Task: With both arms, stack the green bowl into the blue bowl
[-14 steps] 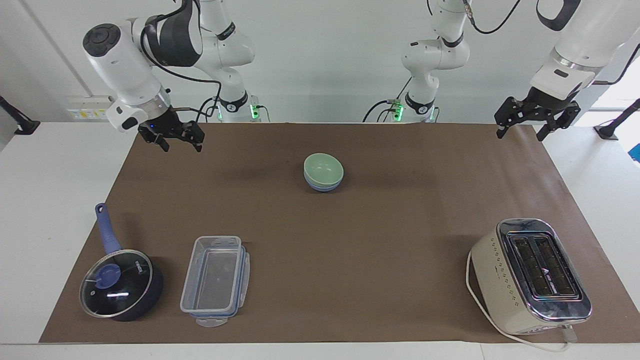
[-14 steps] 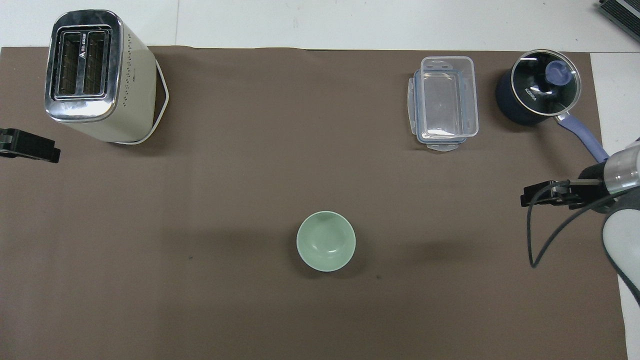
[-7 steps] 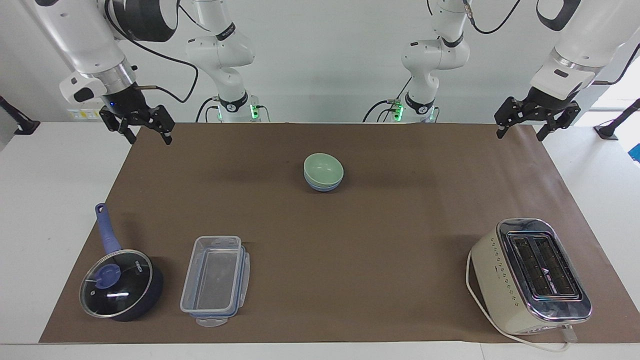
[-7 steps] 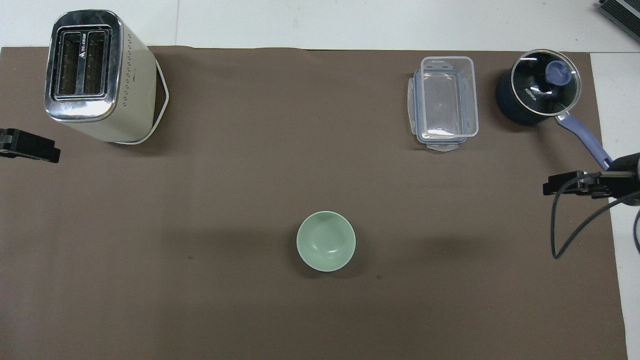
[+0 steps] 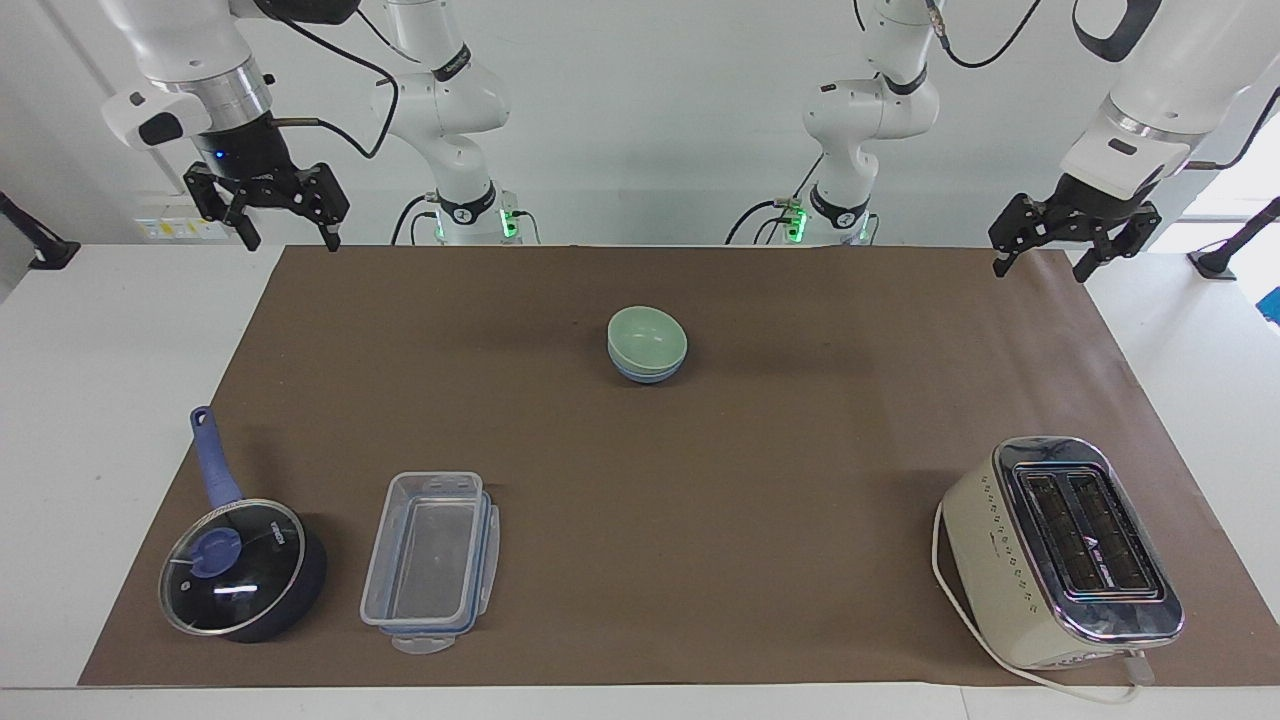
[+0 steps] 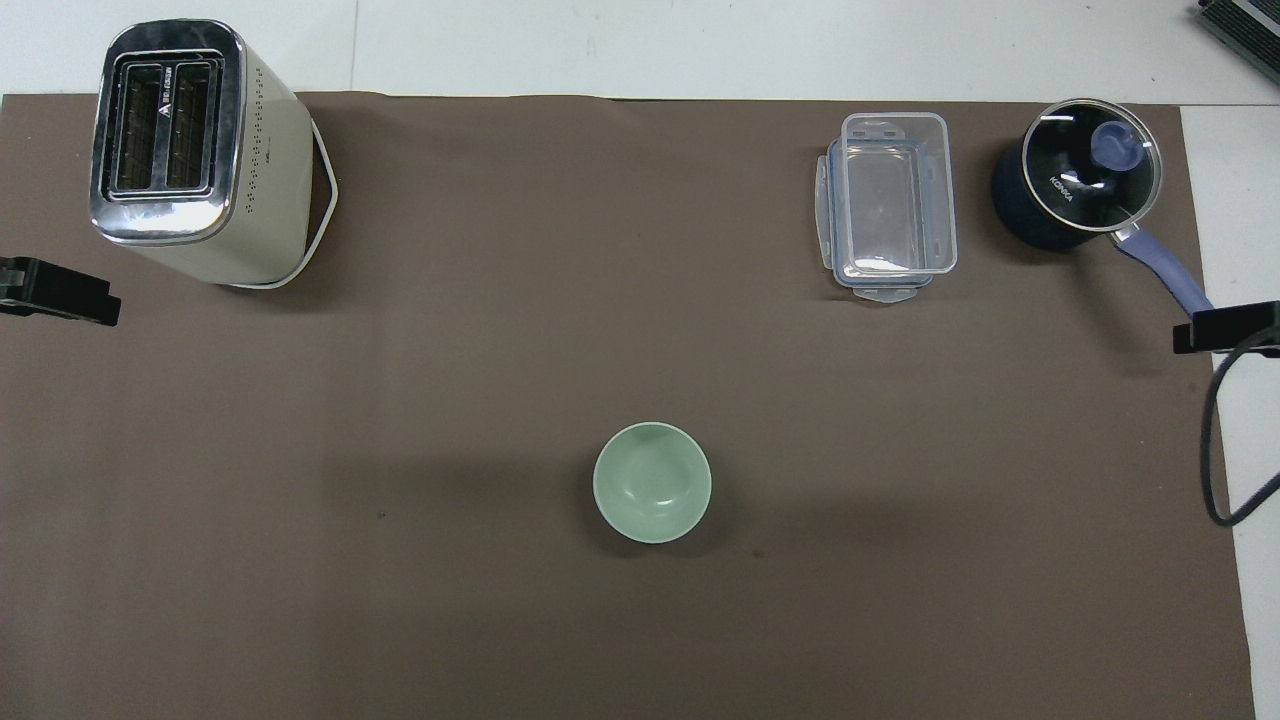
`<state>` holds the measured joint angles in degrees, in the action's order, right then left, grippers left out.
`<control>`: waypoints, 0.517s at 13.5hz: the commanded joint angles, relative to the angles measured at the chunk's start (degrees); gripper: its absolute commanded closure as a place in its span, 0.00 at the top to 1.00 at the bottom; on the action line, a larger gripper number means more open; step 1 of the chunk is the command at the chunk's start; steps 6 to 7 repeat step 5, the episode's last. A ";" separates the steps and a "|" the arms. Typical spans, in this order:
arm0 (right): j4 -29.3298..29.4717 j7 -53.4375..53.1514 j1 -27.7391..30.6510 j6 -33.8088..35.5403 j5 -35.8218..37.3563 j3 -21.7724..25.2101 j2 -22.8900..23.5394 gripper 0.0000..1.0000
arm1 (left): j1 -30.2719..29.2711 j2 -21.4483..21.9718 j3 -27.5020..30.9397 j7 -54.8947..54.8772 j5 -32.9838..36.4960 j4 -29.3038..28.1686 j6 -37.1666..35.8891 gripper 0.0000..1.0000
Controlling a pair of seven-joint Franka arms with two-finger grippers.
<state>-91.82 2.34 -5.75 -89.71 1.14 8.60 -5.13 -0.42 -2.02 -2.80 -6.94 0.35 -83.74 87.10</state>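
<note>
Already nested, the pale mint-green bowl sits in the periwinkle-blue bowl mid-mat; left gripper and right gripper hang raised, jaws apart. Stacking looks done; nothing apparently remains.

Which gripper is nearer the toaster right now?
Left. The left gripper hangs open over the mat's corner at its own end, the end where the toaster stands. The right gripper hangs open at the other end, above the saucepan's end.
</note>
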 commanded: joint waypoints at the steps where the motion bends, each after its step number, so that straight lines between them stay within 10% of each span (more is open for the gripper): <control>1: 7.17 -1.10 -1.28 7.07 0.53 -1.13 2.84 1.00 | 0.42 1.31 0.07 0.09 0.79 -1.34 -0.44 1.00; 7: 4.64 -2.26 -0.58 3.75 0.09 -0.95 1.61 1.00 | 0.59 1.31 0.07 0.18 0.79 -1.43 -0.35 1.00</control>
